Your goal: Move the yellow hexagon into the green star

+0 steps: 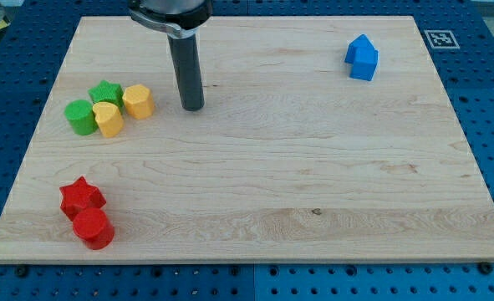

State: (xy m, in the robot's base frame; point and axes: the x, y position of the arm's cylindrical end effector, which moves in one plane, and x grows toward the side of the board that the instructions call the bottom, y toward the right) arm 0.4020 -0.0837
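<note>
The yellow hexagon [138,101] lies at the view's left, touching the right side of the green star [106,92]. My tip [193,107] is on the board a little to the right of the yellow hexagon, apart from it. A second yellow block [108,119] sits just below the star, and a green round block [81,117] sits to its left. These blocks form one tight cluster.
A red star [81,197] and a red round block [94,228] lie together at the view's bottom left. Two blue blocks [362,58] sit together at the top right. The wooden board [313,167] rests on a blue perforated table.
</note>
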